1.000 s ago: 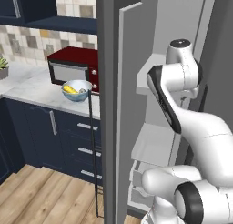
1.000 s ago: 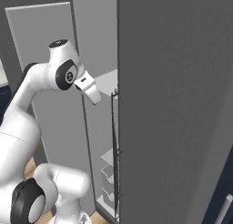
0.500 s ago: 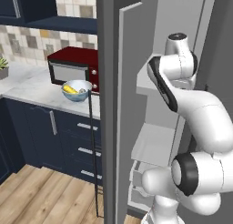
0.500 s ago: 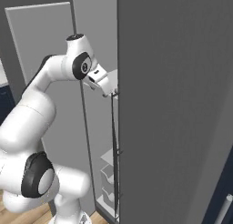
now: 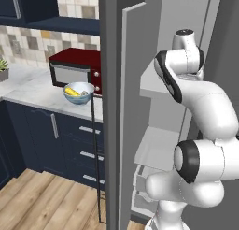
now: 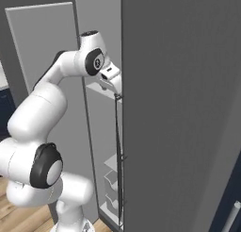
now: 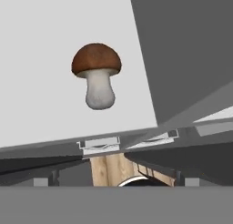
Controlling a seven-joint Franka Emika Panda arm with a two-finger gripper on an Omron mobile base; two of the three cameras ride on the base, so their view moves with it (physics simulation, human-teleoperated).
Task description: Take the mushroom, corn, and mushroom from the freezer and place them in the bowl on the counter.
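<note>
Mushroom (image 7: 96, 75) is lying on the pale freezer shelf (image 7: 41, 45), dead ahead of the gripper (image 6: 114, 85) in the hand view, clearly apart from it. Jaws are spread wide, holding nothing. Over on the counter (image 5: 28, 91), the bowl (image 5: 78, 92) has the corn (image 5: 72, 91) in it.

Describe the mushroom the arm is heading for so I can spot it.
Look inside the open freezer, on its pale shelf. The mushroom lies there alone, ahead of the end effector: brown rounded cap, stubby white stem, nothing else beside it.
</note>
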